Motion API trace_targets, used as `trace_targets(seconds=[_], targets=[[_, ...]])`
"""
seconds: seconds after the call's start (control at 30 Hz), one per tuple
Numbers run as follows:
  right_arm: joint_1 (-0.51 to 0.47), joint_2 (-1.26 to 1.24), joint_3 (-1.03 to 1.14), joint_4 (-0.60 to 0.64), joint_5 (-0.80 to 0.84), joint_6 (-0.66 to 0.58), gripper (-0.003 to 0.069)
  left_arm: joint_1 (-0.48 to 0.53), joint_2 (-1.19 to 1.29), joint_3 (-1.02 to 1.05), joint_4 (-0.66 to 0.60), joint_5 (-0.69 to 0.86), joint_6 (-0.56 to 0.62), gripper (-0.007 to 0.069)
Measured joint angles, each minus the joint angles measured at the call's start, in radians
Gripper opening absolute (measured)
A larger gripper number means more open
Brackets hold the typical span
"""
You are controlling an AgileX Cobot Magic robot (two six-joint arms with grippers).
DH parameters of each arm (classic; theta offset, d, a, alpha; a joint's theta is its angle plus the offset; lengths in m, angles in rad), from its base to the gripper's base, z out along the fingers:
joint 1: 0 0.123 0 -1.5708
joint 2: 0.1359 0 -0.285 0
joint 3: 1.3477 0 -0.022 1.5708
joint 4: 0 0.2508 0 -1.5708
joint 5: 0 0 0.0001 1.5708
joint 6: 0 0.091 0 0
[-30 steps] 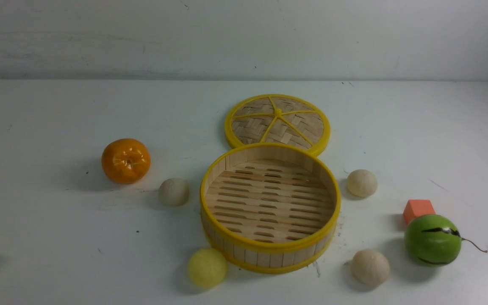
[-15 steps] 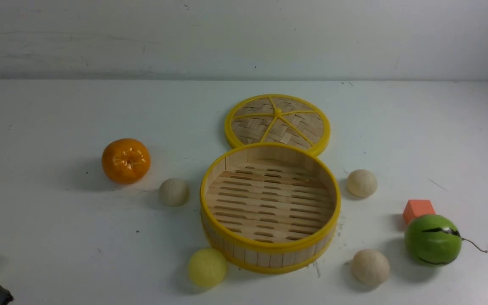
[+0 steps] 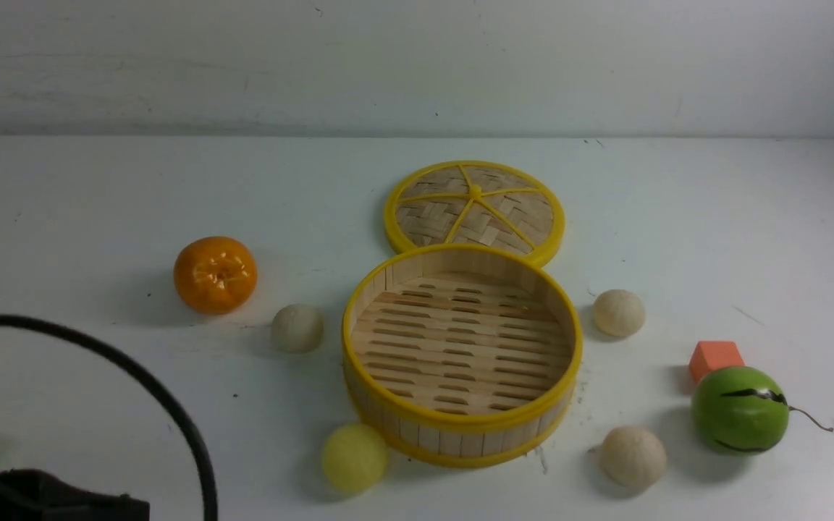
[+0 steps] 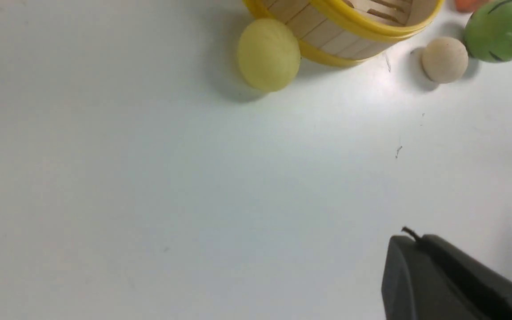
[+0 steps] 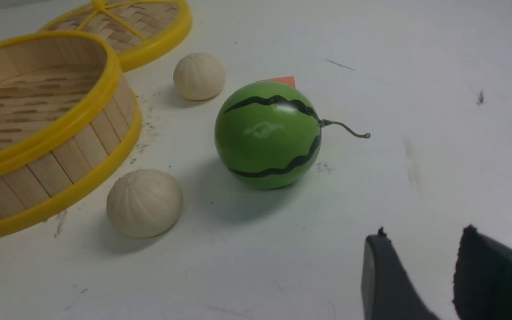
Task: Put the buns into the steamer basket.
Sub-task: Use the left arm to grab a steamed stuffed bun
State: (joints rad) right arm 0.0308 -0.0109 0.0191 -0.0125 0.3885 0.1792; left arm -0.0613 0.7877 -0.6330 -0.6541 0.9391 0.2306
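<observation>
The steamer basket (image 3: 460, 425) stands mid-table with nothing in it. A cream bun (image 3: 297, 328) lies to its left, a pale yellow bun (image 3: 354, 457) touches its front left wall, a cream bun (image 3: 618, 312) lies to its right and another (image 3: 633, 456) at front right. My left arm (image 3: 33, 499) shows at the lower left corner. In the left wrist view my left gripper (image 4: 416, 240) is shut and empty, well short of the yellow bun (image 4: 268, 54). My right gripper (image 5: 425, 235) is open and empty, near the front-right bun (image 5: 144, 202). It is out of the front view.
The woven lid (image 3: 475, 210) lies behind the basket. An orange (image 3: 215, 275) sits at the left. A green striped ball (image 3: 739, 409) and an orange-red block (image 3: 715, 359) sit at the right, the ball (image 5: 267, 135) just ahead of my right gripper. A black cable (image 3: 171, 412) arcs over the lower left.
My left arm and its black cable have come up into the lower left of the front view, covering the green block there. The buns, basket and fruit have not moved.
</observation>
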Motion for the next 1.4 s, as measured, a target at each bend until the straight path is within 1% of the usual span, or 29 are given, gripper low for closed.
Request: trace_targets(seconds=[0.07, 0.1, 0.17, 0.3, 0.37, 0.47, 0.5, 0.53, 0.6, 0.63, 0.67, 0.73, 0.97, 1.03, 1.07, 1.13, 1.17, 1.33, 1.4], targets=[[0.0, 0.0, 0.0, 0.0, 0.0, 0.0, 0.024, 0.0, 0.056, -0.042, -0.005, 0.005, 0.035, -0.0013], [0.0, 0.0, 0.0, 0.0, 0.0, 0.0, 0.024, 0.0, 0.157, -0.099, -0.011, 0.008, 0.069, -0.0013], [0.0, 0.0, 0.0, 0.0, 0.0, 0.0, 0.024, 0.0, 0.255, -0.17, -0.012, 0.015, 0.087, -0.0013], [0.0, 0.0, 0.0, 0.0, 0.0, 0.0, 0.024, -0.009, 0.414, -0.287, 0.0, 0.024, 0.097, -0.0013], [0.0, 0.0, 0.0, 0.0, 0.0, 0.0, 0.024, -0.035, 0.463, -0.328, 0.029, 0.022, 0.096, -0.0013], [0.0, 0.0, 0.0, 0.0, 0.0, 0.0, 0.024, -0.141, 0.573, -0.428, 0.161, 0.016, 0.052, -0.0013], [0.0, 0.0, 0.0, 0.0, 0.0, 0.0, 0.024, -0.155, 0.585, -0.434, 0.17, 0.016, 0.049, -0.0013], [0.0, 0.0, 0.0, 0.0, 0.0, 0.0, 0.024, -0.199, 0.627, -0.474, 0.236, 0.016, 0.026, -0.0013], [0.0, 0.0, 0.0, 0.0, 0.0, 0.0, 0.024, -0.243, 0.692, -0.541, 0.33, 0.013, -0.01, -0.0013], [0.0, 0.0, 0.0, 0.0, 0.0, 0.0, 0.024, -0.243, 0.699, -0.548, 0.337, 0.013, -0.013, -0.0013], [0.0, 0.0, 0.0, 0.0, 0.0, 0.0, 0.024, -0.253, 0.748, -0.594, 0.378, 0.012, -0.036, -0.0013], [0.0, 0.0, 0.0, 0.0, 0.0, 0.0, 0.024, -0.254, 0.822, -0.661, 0.417, 0.011, -0.059, -0.0013], [0.0, 0.0, 0.0, 0.0, 0.0, 0.0, 0.024, -0.254, 1.069, -0.868, 0.499, 0.002, -0.071, -0.0009], [0.0, 0.0, 0.0, 0.0, 0.0, 0.0, 0.024, -0.254, 1.111, -0.904, 0.517, 0.002, -0.071, 0.0006], [0.0, 0.0, 0.0, 0.0, 0.0, 0.0, 0.024, -0.254, 1.157, -0.944, 0.545, 0.002, -0.072, 0.004], [0.0, 0.0, 0.0, 0.0, 0.0, 0.0, 0.024, -0.254, 1.18, -0.971, 0.574, 0.007, -0.076, 0.0078], [0.0, 0.0, 0.0, 0.0, 0.0, 0.0, 0.024, -0.254, 1.187, -0.984, 0.595, 0.007, -0.085, 0.0115], [0.0, 0.0, 0.0, 0.0, 0.0, 0.0, 0.024, -0.254, 1.192, -0.995, 0.614, -0.038, -0.094, 0.0223], [0.0, 0.0, 0.0, 0.0, 0.0, 0.0, 0.024, -0.254, 1.206, -0.999, 0.617, -0.057, -0.095, 0.0247]])
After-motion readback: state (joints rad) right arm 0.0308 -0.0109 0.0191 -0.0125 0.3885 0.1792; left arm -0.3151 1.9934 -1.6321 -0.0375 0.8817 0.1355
